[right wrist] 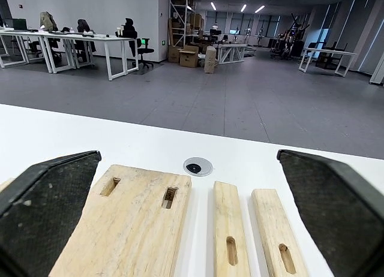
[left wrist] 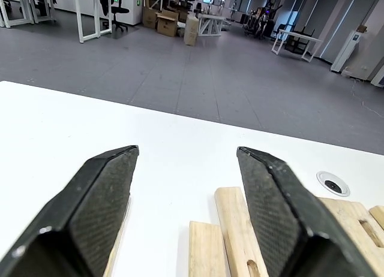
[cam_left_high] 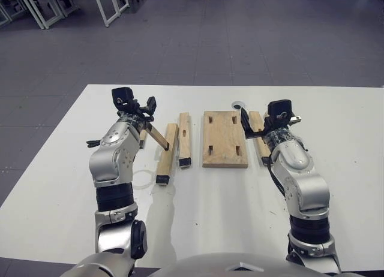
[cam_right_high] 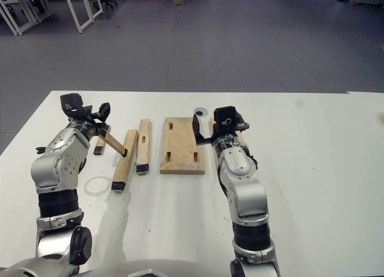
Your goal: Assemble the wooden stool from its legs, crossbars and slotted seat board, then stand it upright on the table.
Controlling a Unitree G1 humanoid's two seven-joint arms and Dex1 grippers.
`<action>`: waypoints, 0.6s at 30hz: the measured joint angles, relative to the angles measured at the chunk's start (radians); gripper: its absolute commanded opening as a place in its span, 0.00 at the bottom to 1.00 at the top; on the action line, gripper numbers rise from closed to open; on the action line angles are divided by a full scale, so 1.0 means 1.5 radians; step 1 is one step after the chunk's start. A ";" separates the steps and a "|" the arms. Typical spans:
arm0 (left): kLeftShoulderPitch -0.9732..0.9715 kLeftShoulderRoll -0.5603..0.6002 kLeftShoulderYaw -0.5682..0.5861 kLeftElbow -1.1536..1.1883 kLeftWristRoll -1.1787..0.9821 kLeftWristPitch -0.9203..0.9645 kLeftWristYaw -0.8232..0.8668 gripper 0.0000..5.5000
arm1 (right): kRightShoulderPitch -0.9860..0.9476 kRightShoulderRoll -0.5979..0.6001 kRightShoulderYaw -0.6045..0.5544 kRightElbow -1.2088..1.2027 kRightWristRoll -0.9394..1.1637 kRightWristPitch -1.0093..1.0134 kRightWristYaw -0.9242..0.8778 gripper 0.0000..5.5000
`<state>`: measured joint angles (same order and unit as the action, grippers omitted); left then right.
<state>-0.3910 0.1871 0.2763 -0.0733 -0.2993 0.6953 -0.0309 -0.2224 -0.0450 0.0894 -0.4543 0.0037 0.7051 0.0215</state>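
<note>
Both at least partly open and holding nothing, the left gripper [left wrist: 187, 151] hangs over the left-side legs [cam_left_high: 163, 166] and the right gripper [right wrist: 189, 152] over the right-side legs [right wrist: 228, 211], flanking the slotted seat board [cam_left_high: 225, 142]; each should likely straddle one leg squarely, clear of its slot, before closing.

Only narrow gaps part the seat board [cam_left_high: 225, 139] from flanking legs [cam_left_high: 185, 139].

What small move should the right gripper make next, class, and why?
Probably lower the right gripper onto the slotted leg nearest the seat board and shut on it: the gripper is open and empty, that leg lies flat beneath it, and nothing is joined to the board yet.
</note>
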 measured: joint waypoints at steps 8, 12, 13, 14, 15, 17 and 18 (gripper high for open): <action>-0.228 0.029 0.054 -0.113 -0.087 0.044 0.019 0.60 | 0.015 0.008 0.001 -0.013 0.000 0.010 -0.006 1.00; -0.176 0.078 0.041 -0.249 -0.104 0.120 0.021 0.73 | 0.028 0.007 0.000 -0.021 -0.001 0.011 -0.008 1.00; -0.126 0.082 0.024 -0.280 -0.098 0.133 0.022 0.76 | 0.030 0.007 -0.001 -0.022 -0.001 0.011 -0.009 1.00; -0.034 0.083 -0.008 -0.333 -0.086 0.147 0.024 0.79 | 0.033 0.007 -0.001 -0.025 -0.001 0.011 -0.010 1.00; 0.034 0.082 -0.026 -0.370 -0.078 0.155 0.026 0.82 | 0.037 0.007 -0.001 -0.027 -0.001 0.011 -0.013 1.00; 0.199 0.082 -0.066 -0.466 -0.052 0.172 0.036 0.87 | 0.047 0.008 -0.004 -0.034 -0.002 0.011 -0.020 1.00; 0.250 0.083 -0.077 -0.494 -0.044 0.181 0.040 0.90 | 0.053 0.009 -0.006 -0.037 -0.003 0.011 -0.023 1.00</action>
<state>-0.0155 0.3110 0.1606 -0.8143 -0.3651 0.9668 0.0293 -0.1424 -0.0308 0.0803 -0.5094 -0.0015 0.7218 -0.0126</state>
